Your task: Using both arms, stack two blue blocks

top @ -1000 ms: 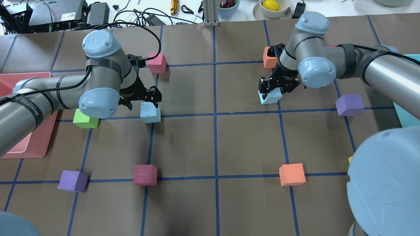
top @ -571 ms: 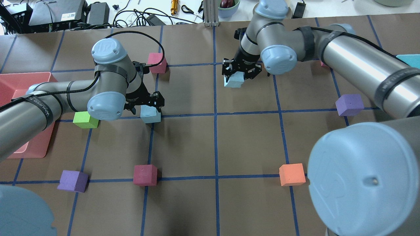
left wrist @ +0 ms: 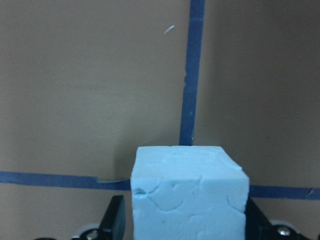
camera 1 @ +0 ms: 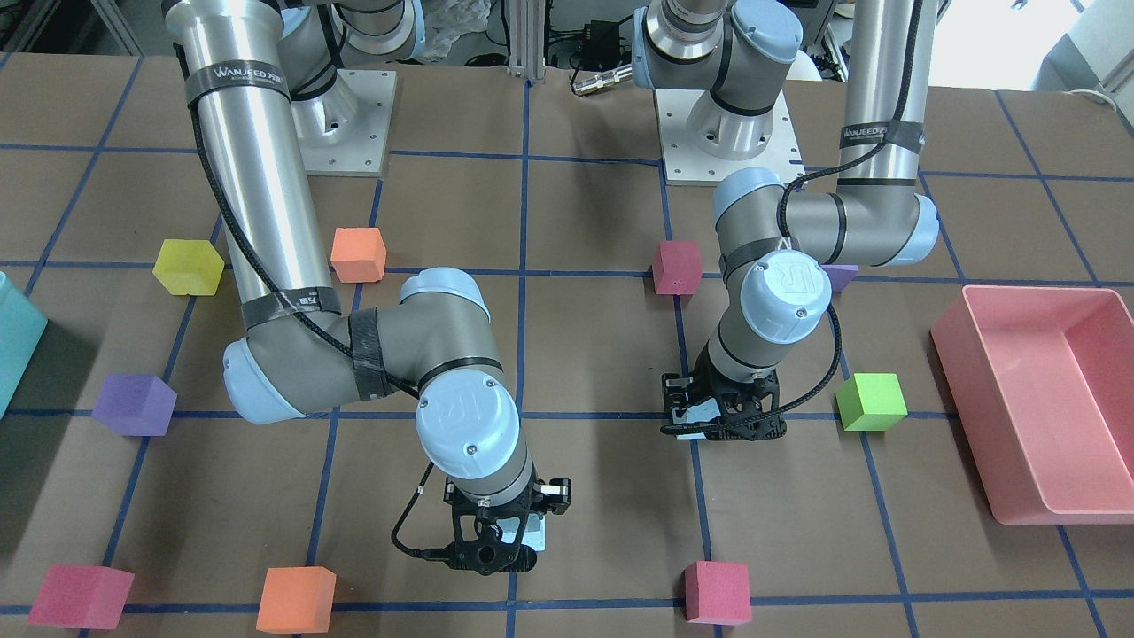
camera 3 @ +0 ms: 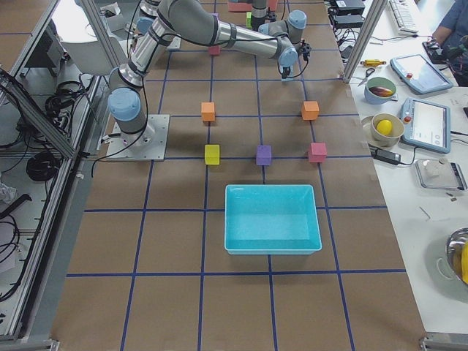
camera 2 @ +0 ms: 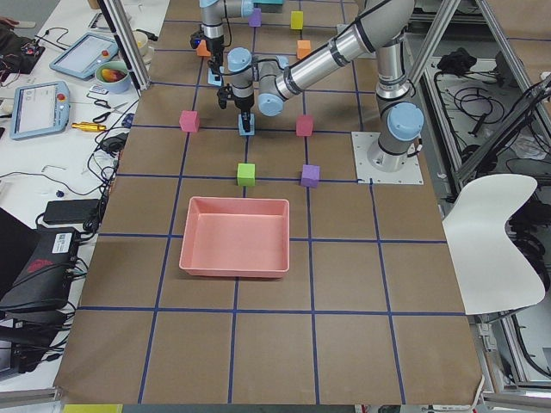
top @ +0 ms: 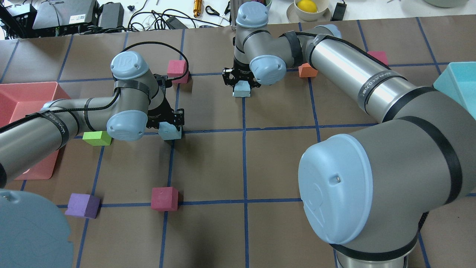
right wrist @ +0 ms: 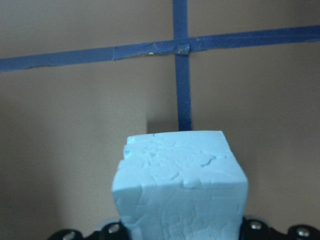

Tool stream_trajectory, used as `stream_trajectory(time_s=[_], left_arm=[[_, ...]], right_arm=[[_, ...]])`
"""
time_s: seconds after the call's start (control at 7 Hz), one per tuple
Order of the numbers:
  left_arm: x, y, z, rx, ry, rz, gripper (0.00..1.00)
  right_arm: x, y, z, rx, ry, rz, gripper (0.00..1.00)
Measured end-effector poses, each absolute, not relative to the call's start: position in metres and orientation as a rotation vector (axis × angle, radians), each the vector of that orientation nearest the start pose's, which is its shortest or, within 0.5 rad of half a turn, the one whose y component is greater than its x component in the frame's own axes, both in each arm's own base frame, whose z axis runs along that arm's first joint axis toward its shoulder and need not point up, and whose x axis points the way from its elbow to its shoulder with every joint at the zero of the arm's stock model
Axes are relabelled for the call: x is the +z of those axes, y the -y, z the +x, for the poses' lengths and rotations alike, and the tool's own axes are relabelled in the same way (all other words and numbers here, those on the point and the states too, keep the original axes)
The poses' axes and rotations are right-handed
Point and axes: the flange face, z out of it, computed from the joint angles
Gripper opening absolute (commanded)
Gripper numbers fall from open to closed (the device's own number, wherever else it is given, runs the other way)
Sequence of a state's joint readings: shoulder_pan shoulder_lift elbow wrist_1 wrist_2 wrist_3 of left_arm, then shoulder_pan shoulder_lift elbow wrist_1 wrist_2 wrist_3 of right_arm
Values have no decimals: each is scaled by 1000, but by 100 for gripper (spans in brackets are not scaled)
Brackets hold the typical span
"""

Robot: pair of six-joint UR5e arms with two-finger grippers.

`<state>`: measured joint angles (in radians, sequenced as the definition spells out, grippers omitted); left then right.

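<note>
One pale blue block [top: 170,131] sits on a tape crossing at the left. My left gripper [top: 166,122] is down over it. In the left wrist view the black fingers [left wrist: 114,220] are closing on both sides of this blue block [left wrist: 190,195], which rests on the table. My right gripper [top: 241,82] is shut on the second blue block [top: 241,89] at the far middle of the table. The right wrist view shows that block [right wrist: 180,185] held a little above a tape crossing. In the front view the left gripper [camera 1: 722,418] is on the right and the right gripper [camera 1: 496,542] is near the bottom.
A pink bin [top: 15,100] stands at the left edge and a teal bin [top: 457,80] at the right. A green cube [top: 96,137] sits beside the left arm. Magenta cubes [top: 176,69] [top: 164,198], a purple cube [top: 82,205] and an orange cube [top: 306,70] lie around.
My right arm has carried its blue block leftward and farther away, to the table's middle line. My left gripper has come down around the other blue block.
</note>
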<state>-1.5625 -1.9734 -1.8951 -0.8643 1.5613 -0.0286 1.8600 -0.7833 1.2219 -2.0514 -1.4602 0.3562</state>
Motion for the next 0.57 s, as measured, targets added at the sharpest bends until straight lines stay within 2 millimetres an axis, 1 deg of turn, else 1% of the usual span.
stream_trajectory(time_s=[0.14,0.29,0.43,0.57], left_arm=[[199,562,-131,6,-3149,-33,11],[213,569,-134,-29,-3150,-17,11],[231,581,-137,-58,-3152,-13,12],[251,596,-139,-69,-3156,-23,12]], right_arm=[[193,687,357,7,-3030,95,100],[190,686,358,21,-3035,93,100],[199,684,357,28,-3042,86,100],[233,681,352,18,-3045,80,100]])
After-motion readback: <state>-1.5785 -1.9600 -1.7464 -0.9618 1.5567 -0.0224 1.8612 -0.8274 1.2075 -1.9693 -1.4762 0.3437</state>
